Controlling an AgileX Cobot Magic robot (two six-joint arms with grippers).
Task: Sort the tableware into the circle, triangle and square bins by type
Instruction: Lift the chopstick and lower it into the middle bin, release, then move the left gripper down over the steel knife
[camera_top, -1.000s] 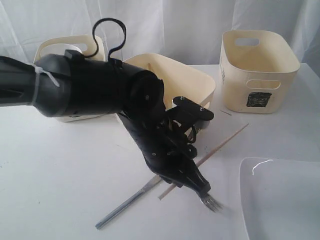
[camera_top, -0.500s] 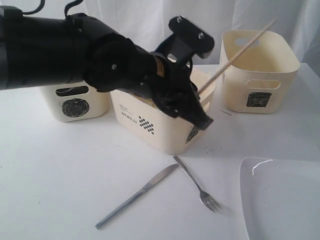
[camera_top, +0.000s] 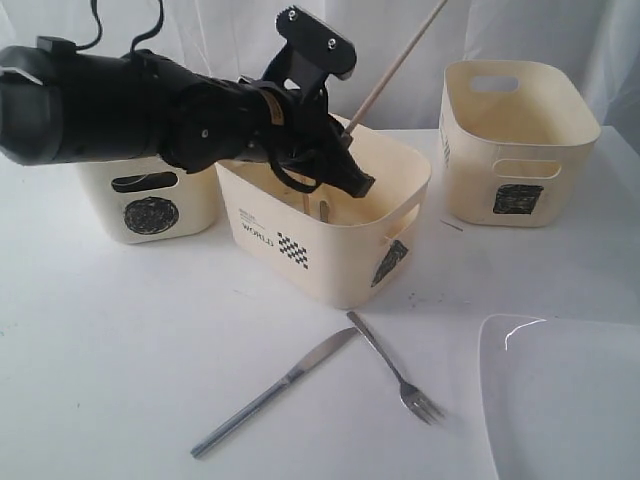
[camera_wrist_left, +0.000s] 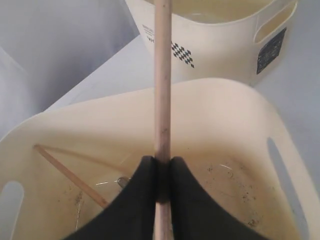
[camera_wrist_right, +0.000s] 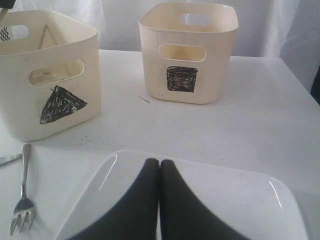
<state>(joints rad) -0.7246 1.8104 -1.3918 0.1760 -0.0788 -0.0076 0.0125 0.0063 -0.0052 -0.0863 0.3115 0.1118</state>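
Note:
My left gripper (camera_top: 358, 184) is shut on a wooden chopstick (camera_top: 395, 62) that slants up and to the right over the open triangle bin (camera_top: 300, 255). In the left wrist view the chopstick (camera_wrist_left: 162, 90) runs straight out between the jaws of the gripper (camera_wrist_left: 161, 167), above the bin's inside (camera_wrist_left: 250, 107). A second chopstick (camera_wrist_left: 70, 175) lies in that bin. The steel knife (camera_top: 270, 395) and fork (camera_top: 395, 375) lie on the table in front. My right gripper (camera_wrist_right: 160, 165) is shut and empty over the white square plate (camera_wrist_right: 240, 200).
The circle bin (camera_top: 150, 210) stands at the back left and the square bin (camera_top: 515, 140) at the back right. The plate (camera_top: 560, 400) fills the front right corner. A white curtain hangs behind the table.
My left gripper has lifted the chopstick off the table beside the knife and fork, then carried it up and back over the triangle bin. The right gripper has not visibly moved.

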